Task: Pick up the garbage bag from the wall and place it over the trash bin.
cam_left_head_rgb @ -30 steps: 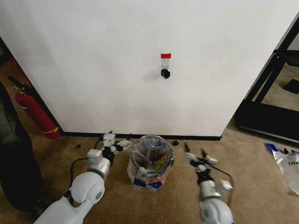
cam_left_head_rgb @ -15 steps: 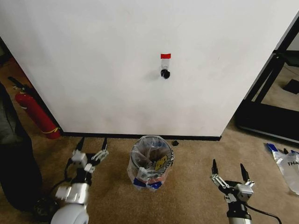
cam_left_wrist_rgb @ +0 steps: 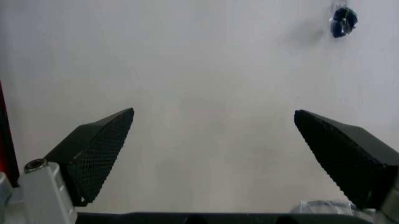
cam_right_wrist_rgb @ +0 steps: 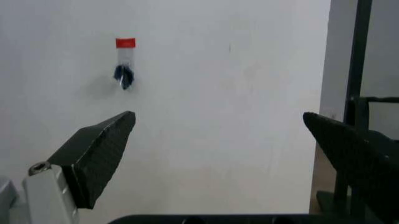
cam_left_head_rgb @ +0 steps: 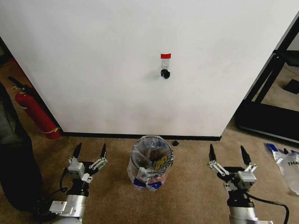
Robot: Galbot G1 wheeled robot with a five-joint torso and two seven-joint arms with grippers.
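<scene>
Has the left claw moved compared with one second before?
Yes. The left claw has drawn back from beside the bin, leftward and toward the robot, and now points open at the wall.

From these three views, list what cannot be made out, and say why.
- Trash bin, head view: its contents are only partly clear through the crinkled garbage bag.
- Dark blue scrap on the wall: too small for detail.
- Other plastic bag: cut off by the head view's edge.

I see bare carpet [cam_left_head_rgb: 187, 205] on both sides of the trash bin [cam_left_head_rgb: 150, 161], enough for either open gripper. The wall [cam_left_head_rgb: 117, 70] blocks further reach forward, only the scrap taped to it sticking out. A fire extinguisher [cam_left_head_rgb: 33, 113] crowds the far left.
</scene>
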